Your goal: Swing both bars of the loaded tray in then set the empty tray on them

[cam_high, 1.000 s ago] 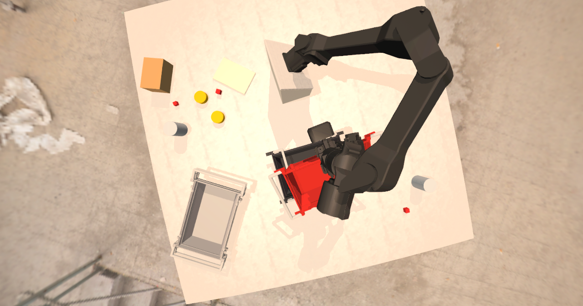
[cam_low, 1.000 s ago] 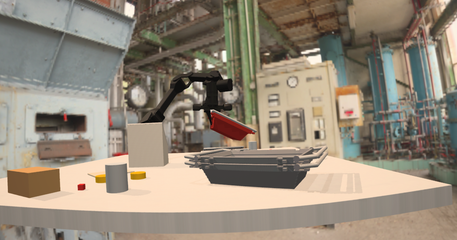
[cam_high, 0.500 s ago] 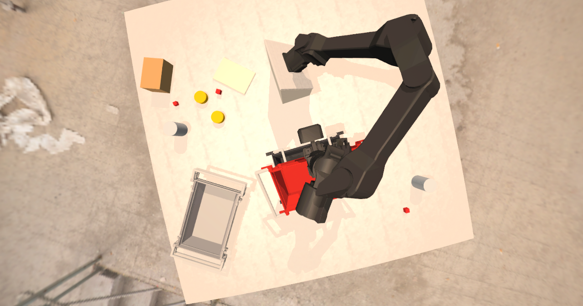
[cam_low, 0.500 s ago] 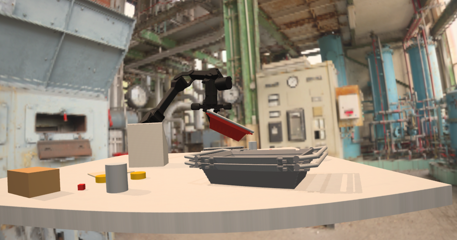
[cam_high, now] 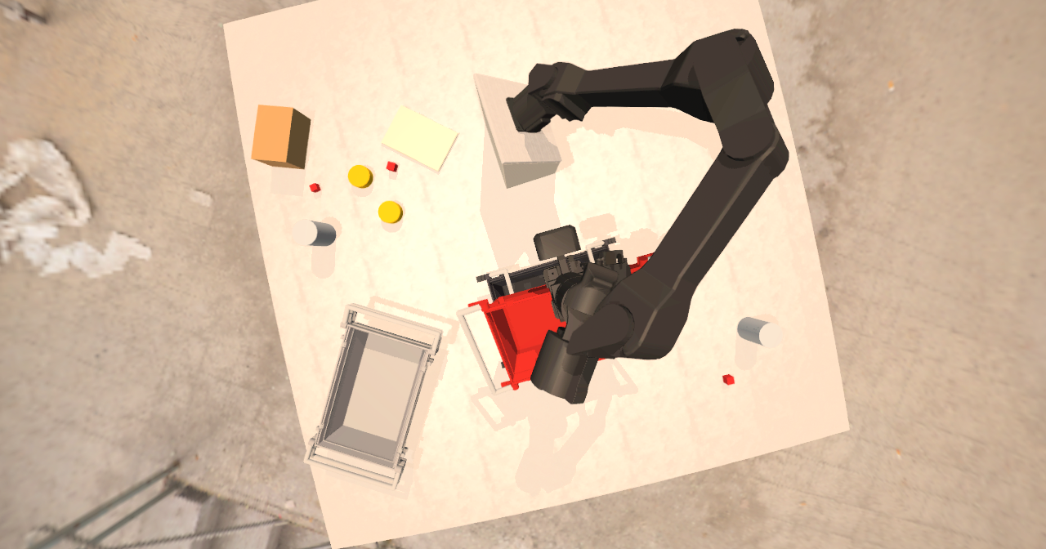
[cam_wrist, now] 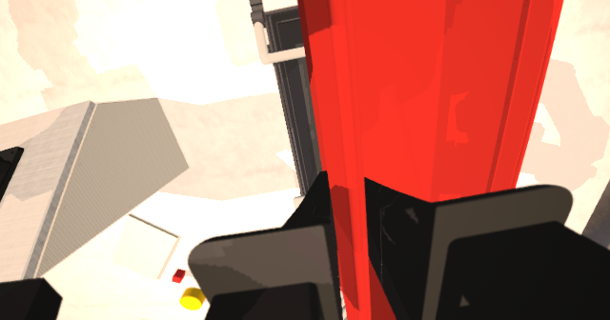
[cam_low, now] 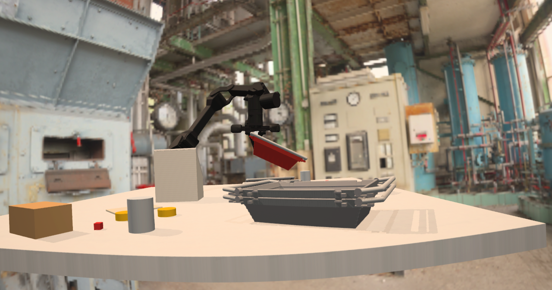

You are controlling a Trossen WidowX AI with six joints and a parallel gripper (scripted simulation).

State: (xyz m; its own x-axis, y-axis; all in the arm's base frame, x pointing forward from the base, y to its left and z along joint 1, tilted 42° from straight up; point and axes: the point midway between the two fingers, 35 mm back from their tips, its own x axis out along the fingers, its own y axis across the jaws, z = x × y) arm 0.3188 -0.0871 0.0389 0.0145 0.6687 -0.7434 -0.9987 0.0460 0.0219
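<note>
the black arm reaches out in a wide bend from its ribbed, wedge-sided pedestal (cam_high: 511, 143) (cam_low: 175, 176) (cam_wrist: 119, 153), its wrist pointing down and the gripper (cam_high: 585, 275) (cam_low: 254, 133) (cam_wrist: 332, 176) clamped on one long rim of the red tray (cam_high: 526, 326) (cam_low: 274, 151) (cam_wrist: 396, 96). that tray is glossy, slope-walled, with pale bars at its ends; it hangs tilted below the fingers, clear of the surface (cam_high: 643, 457) (cam_low: 270, 245). under it, partly hidden, i see the dark tray (cam_high: 523, 278) (cam_wrist: 297, 120), its visible pale bar lying across the top.
</note>
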